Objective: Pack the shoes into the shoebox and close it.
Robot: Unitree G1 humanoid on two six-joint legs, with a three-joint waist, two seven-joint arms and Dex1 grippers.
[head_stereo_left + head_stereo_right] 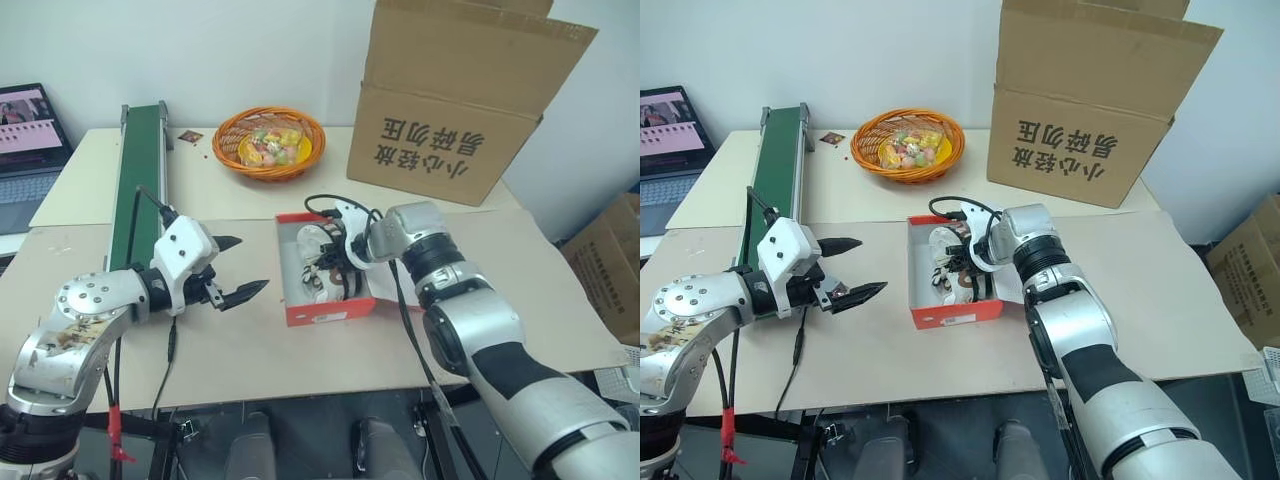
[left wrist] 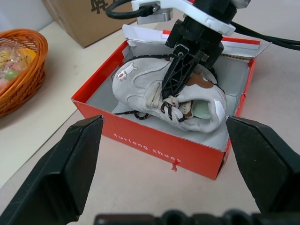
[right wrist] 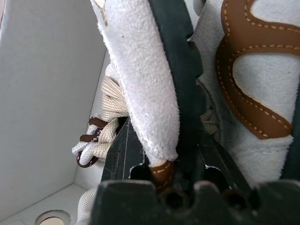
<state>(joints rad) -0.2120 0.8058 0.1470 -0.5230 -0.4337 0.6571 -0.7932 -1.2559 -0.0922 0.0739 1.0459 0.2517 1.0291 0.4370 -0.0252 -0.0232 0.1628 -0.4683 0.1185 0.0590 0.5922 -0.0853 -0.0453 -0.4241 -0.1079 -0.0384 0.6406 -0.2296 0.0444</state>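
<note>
Right gripper point(image 2: 180, 77) pinches 1 of the shoes point(image 2: 164, 96) inside the shoebox point(image 1: 330, 310). Left gripper point(image 1: 240, 268), jaws wide, hovers at the box's 9 o'clock edge over bare table point(image 1: 250, 350).

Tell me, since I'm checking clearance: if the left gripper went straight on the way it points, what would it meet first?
Probably the red shoebox: the open left gripper points at its near wall.
</note>
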